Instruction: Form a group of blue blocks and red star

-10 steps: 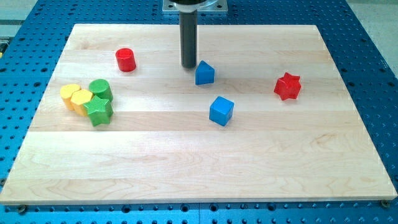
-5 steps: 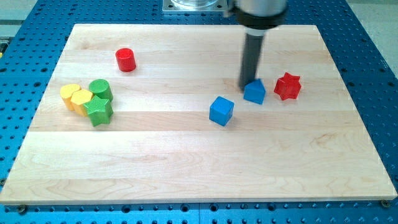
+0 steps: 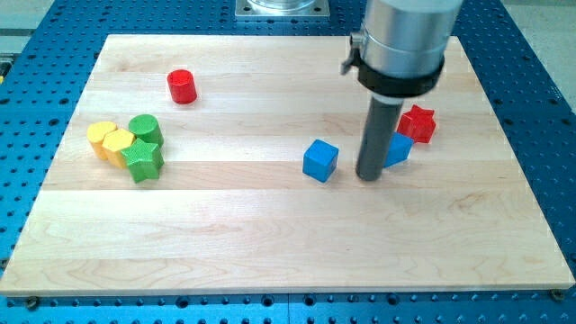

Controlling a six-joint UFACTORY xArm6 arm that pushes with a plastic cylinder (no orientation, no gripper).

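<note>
Wooden table (image 3: 270, 243) carries the arm's rod, which has no jaws; my tip (image 3: 369, 177) rests between the blue cube (image 3: 320, 160) at left and a blue block (image 3: 399, 148) touching the red star (image 3: 418, 123), farther right.

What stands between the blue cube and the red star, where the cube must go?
The other blue block sits between them, against the red star, but it belongs to the group. My tip also stands in the gap, between the blue cube and that block.
</note>
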